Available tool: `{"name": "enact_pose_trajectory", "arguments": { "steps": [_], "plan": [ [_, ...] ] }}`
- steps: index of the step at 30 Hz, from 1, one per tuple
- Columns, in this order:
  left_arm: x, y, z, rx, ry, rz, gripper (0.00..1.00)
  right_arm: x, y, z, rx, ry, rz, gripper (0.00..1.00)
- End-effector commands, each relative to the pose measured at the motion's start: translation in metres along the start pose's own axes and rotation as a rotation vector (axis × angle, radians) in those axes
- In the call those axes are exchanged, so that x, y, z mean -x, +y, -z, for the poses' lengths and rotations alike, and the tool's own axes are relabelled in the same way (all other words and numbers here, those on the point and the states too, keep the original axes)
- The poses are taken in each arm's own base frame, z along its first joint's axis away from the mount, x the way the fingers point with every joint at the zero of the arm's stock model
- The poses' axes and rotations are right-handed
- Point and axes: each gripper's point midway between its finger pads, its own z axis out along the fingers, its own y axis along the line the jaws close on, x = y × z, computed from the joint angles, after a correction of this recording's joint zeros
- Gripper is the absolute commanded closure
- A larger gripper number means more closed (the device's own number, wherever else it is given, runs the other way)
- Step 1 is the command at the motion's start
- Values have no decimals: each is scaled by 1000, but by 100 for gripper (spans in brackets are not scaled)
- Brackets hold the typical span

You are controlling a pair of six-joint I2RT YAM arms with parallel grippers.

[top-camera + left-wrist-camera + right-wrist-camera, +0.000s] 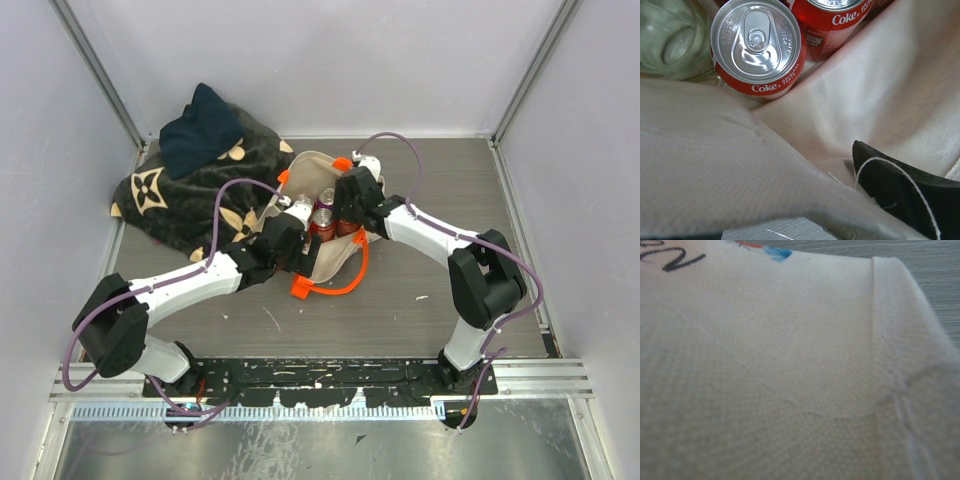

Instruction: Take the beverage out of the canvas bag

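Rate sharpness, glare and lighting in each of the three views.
Top external: evenly lit and sharp, the cream canvas bag with orange handles clearly readable. Left wrist: the red Coke can is crisp, with glare on its silver lid; the near canvas fold blurs. Right wrist: canvas fills the frame, softening toward the bottom.

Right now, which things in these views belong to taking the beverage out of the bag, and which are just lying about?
Part of the job:
- cream canvas bag with orange strap handles
- red Coke cans standing inside it
- clear bottle beside the cans

Just lying about:
- dark patterned blanket left of the bag
- navy cloth on top of the blanket
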Motion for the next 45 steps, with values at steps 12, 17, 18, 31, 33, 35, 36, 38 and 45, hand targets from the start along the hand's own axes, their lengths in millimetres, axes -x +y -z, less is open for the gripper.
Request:
{"name": "enact_pose_trajectory", "arguments": {
  "steps": [12,17,18,31,33,35,36,38,45],
  "plan": [
    [9,6,-14,44,1,-46,2,45,-29,47,-129,-39,160,100],
    [10,4,-14,40,-2,-46,2,15,-35,26,-110,45,136,100],
    [11,4,-13,40,-3,-46,2,10,-37,21,-106,60,131,100],
    [11,4,-13,45,0,-58,2,0,-51,2,-128,108,124,18],
    [11,4,-13,46,1,-59,2,-1,-53,3,-137,112,126,17],
    [11,4,-13,45,1,-61,2,-3,-55,3,-149,124,129,14],
    [10,3,-14,45,3,-61,2,-7,-57,3,-156,136,132,14],
    [10,3,-14,44,2,-61,2,-14,-59,1,-163,155,132,14],
    [14,3,-14,45,-6,-61,2,-41,-64,2,-167,231,127,15]
  ]
}}
